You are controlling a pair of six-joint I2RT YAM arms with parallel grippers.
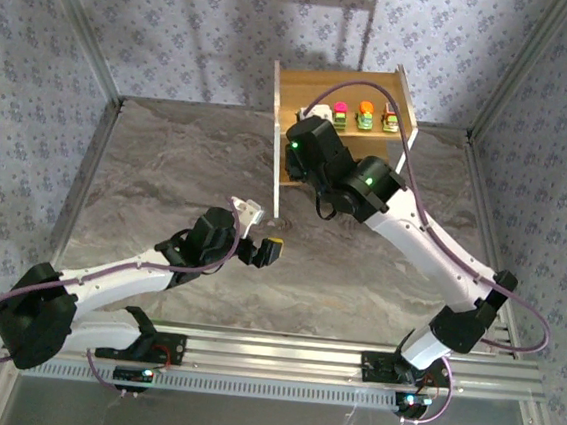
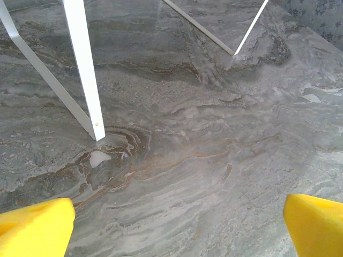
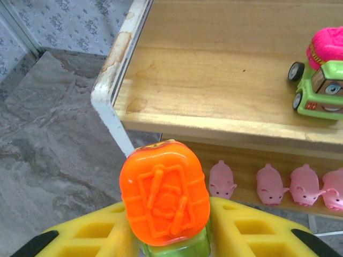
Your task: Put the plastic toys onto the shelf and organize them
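My right gripper is shut on a toy car with an orange top and green base, its yellow fingers pressed on both sides. It hovers at the front left corner of the wooden shelf. A magenta-topped green car stands on the upper tier. Several pink pig toys sit in a row on the lower tier. From above, three cars line the shelf top. My left gripper is open over bare table, holding nothing, close to the shelf's white leg.
The grey marbled table stretches left of the shelf. My right arm reaches across the shelf's front. A metal frame post and patterned walls border the table. The left gripper sits just below the shelf's left panel.
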